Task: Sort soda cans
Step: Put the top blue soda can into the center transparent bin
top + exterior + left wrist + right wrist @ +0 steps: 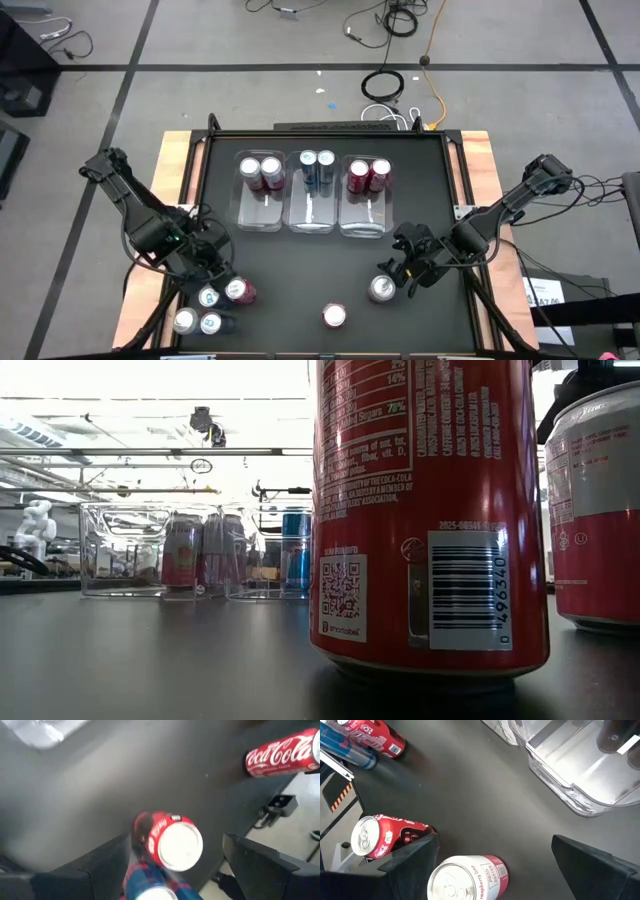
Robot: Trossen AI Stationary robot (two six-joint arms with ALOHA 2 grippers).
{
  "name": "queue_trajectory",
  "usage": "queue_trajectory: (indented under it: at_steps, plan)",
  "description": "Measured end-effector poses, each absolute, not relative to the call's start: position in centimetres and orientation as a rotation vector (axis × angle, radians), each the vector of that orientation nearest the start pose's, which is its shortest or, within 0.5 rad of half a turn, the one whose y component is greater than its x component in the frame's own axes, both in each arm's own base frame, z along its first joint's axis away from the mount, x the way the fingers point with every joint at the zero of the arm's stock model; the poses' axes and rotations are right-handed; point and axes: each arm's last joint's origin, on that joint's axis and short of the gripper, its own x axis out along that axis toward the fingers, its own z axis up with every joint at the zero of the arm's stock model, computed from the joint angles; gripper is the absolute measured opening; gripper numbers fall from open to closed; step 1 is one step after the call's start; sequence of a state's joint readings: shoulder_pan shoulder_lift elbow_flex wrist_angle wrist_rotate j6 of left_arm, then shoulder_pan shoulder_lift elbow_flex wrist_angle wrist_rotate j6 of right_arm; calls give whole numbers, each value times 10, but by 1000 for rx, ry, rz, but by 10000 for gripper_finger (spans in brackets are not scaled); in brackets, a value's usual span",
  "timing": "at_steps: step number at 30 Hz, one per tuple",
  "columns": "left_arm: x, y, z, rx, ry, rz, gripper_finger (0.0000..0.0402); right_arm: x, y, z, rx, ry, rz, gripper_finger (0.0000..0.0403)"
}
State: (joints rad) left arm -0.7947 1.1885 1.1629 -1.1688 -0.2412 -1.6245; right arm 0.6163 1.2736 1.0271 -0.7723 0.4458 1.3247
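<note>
Table [330, 270]: dark top; all stock stands on it.

Bins [313, 215]: three clear, side by side at the far middle. Two cans each: pinkish pair [261, 173], blue pair [318, 168], red pair [367, 175].

Left cluster [210, 308]: four unsorted cans packed close at the near left corner. Left gripper [213, 262] hangs just above them, fingers wide, holding nothing; a red can [167, 840] shows between its fingers.
Risk: neighbours touch, so a descending finger may tip one or close on two.

White-pink can [381, 289]: upright, just beside the right gripper [410, 268], which is fully spread and empty.
Risk: an off-centre close may push it over.

Lone can [334, 316]: red, near edge, between the arms.
</note>
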Motion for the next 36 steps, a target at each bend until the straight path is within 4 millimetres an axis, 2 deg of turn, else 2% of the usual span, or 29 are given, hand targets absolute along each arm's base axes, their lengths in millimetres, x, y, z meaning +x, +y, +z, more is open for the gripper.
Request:
queue_trajectory:
  at_steps: [7, 17, 24, 36]
  plan:
    - [142, -147, 312, -936, 1118, 466, 325, 206, 131, 274, 717, 799, -422, 382]
    - [126, -160, 312, -980, 1135, 469, 325, 206, 131, 274, 714, 801, -421, 382]
    - [120, -167, 308, -935, 1150, 484, 325, 206, 131, 274, 714, 800, -422, 382]
    - [127, -190, 284, -826, 1292, 521, 325, 207, 131, 275, 721, 792, -422, 382]
